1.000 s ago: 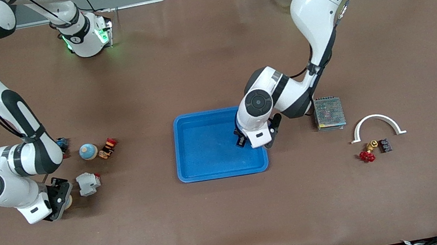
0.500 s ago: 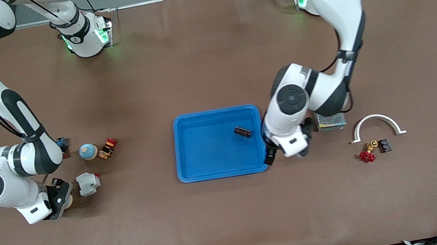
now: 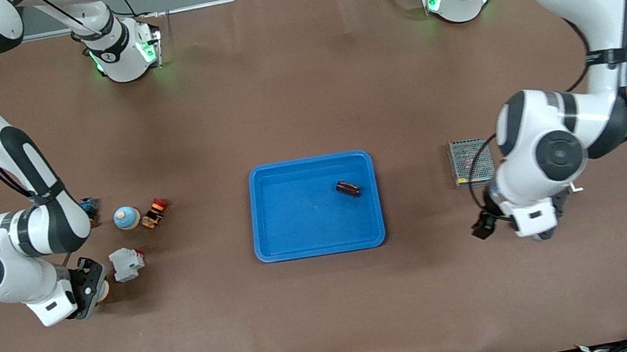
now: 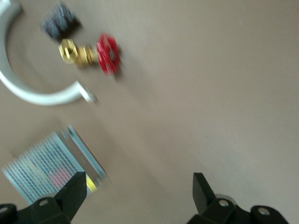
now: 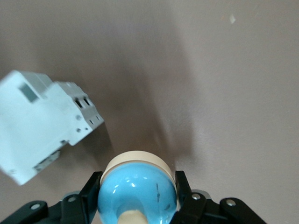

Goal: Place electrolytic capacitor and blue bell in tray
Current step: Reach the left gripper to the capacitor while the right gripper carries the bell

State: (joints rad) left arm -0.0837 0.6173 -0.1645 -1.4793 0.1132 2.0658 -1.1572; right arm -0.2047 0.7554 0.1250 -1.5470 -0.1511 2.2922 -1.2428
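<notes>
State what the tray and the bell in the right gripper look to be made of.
The tray: glossy moulded plastic, judging by its uniform bright blue, rounded corners and raised rim. The blue bell, clamped in the right gripper: shiny blue dome with highlights on a cream base; painted wood or plastic, unclear.

I am logging: the blue tray (image 3: 272, 234) sitting flat mid-worktop; the dark cylindrical capacitor (image 3: 348, 188) lying on its side inside, toward the left arm's end; the blue bell (image 5: 137, 189), cream-rimmed, sitting clamped in the right gripper (image 5: 137, 196).

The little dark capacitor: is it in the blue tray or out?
In: the capacitor lies on its side on the tray floor, with no gripper near.
</notes>
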